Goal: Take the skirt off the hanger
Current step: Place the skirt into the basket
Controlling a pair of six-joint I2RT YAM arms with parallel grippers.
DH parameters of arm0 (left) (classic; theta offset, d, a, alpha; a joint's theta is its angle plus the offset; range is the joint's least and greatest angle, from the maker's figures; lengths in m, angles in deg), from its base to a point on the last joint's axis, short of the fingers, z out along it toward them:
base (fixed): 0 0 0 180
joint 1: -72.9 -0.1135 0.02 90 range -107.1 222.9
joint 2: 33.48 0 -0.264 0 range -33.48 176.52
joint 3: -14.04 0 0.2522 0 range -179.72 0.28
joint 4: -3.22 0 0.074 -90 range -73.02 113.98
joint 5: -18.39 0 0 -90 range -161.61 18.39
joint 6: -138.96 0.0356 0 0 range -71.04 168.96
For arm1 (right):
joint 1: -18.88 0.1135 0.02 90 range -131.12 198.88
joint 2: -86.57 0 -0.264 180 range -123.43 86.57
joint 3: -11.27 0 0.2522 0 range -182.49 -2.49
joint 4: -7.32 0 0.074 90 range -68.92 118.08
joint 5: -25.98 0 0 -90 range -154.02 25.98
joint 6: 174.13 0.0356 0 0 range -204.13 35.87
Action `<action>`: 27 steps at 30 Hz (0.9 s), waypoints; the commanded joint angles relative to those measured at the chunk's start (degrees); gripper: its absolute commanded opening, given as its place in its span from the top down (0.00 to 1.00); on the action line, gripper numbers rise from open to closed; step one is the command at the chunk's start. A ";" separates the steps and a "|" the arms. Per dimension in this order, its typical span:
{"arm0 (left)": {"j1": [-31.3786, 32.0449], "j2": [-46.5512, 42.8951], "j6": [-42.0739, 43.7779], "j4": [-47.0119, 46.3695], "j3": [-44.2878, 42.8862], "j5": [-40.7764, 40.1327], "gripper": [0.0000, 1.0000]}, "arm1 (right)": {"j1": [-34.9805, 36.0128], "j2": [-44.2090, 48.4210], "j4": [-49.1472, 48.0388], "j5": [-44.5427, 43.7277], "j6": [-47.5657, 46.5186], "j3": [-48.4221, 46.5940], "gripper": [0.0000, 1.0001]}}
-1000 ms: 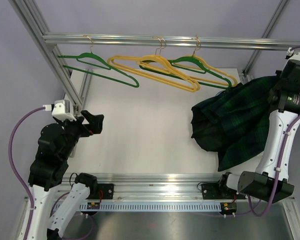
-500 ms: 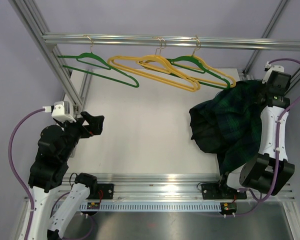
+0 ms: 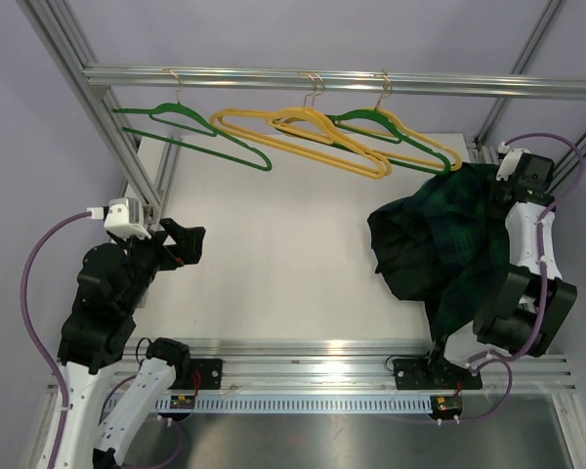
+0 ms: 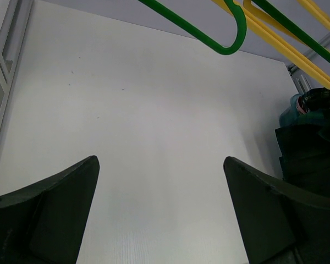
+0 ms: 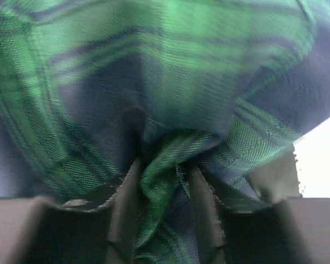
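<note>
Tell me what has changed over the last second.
The right arm swung its wrist inward, left of where it was, and the right gripper began loosening on the skirt, though a fold still sits between its fingers. The skirt bunched slightly leftward. The left gripper stayed open and still; the hangers did not move.

woven green plaid cloth skirt (image 3: 447,249), glossy plastic hangers (image 3: 342,142), brushed metal rail (image 3: 273,76), matt white table (image 3: 273,264)
</note>
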 commanded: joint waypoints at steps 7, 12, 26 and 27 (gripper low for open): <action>-0.30 0.16 0.53 -2.22 -0.20 1.39 0.01 | -4.09 3.20 14.52 17.54 -7.57 -11.76 0.20; -0.30 1.13 0.88 -2.49 -0.81 2.69 0.01 | -4.09 4.62 23.48 21.15 -10.04 -19.77 0.09; -0.30 1.48 2.81 -0.38 -2.92 2.27 0.01 | -3.91 11.64 53.19 43.48 -39.39 -25.85 0.01; -0.30 1.48 2.81 -0.29 -3.01 2.27 0.01 | -3.91 12.34 53.12 43.39 -40.18 -24.37 0.00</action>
